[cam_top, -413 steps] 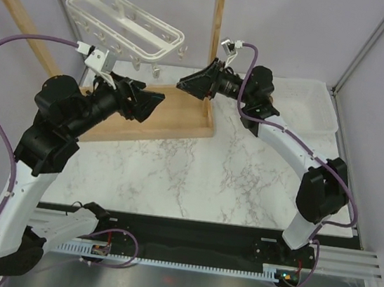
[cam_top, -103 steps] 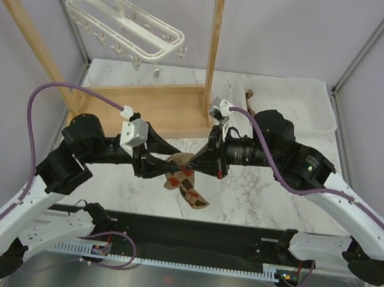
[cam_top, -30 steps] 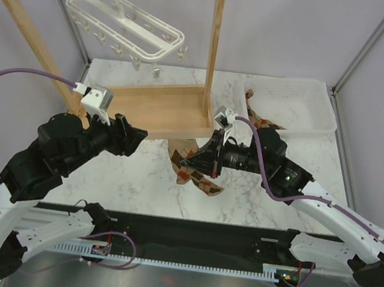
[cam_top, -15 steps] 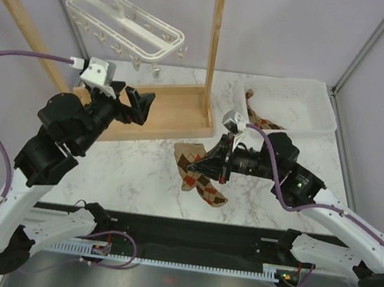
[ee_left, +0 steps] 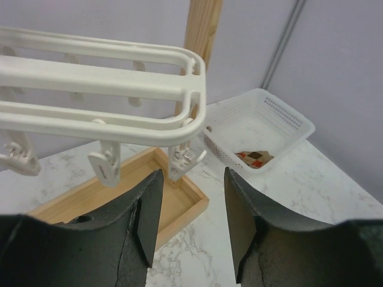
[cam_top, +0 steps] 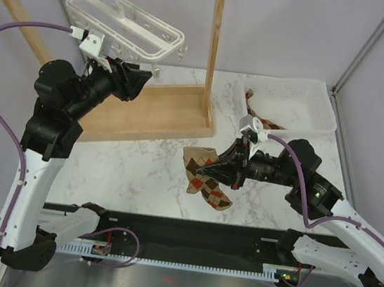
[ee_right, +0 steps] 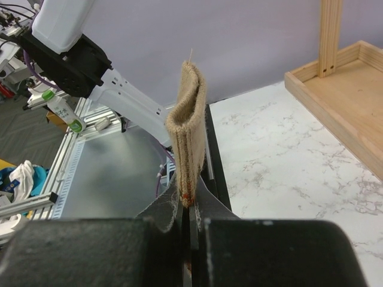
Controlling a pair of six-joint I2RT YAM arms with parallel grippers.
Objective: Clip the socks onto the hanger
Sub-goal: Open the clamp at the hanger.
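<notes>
Sock [cam_top: 212, 191] knitted argyle, pinched flat in right tool [ee_right: 190, 216] | left tool [ee_left: 188, 218] agape under white plastic hanger [ee_left: 102, 78]

Left arm [cam_top: 53, 107] raised, jaws apart; right arm [cam_top: 313, 191] low, jaws clamped.

Pale lilac walls [cam_top: 299, 30], white marble tabletop [cam_top: 139, 172], soft even light

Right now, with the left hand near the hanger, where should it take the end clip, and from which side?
Probably pinch the end clip across its two flat sides, moving straight ahead. It dangles free off the hanger's corner, and the wrist view shows it centred in the open left hand.
</notes>
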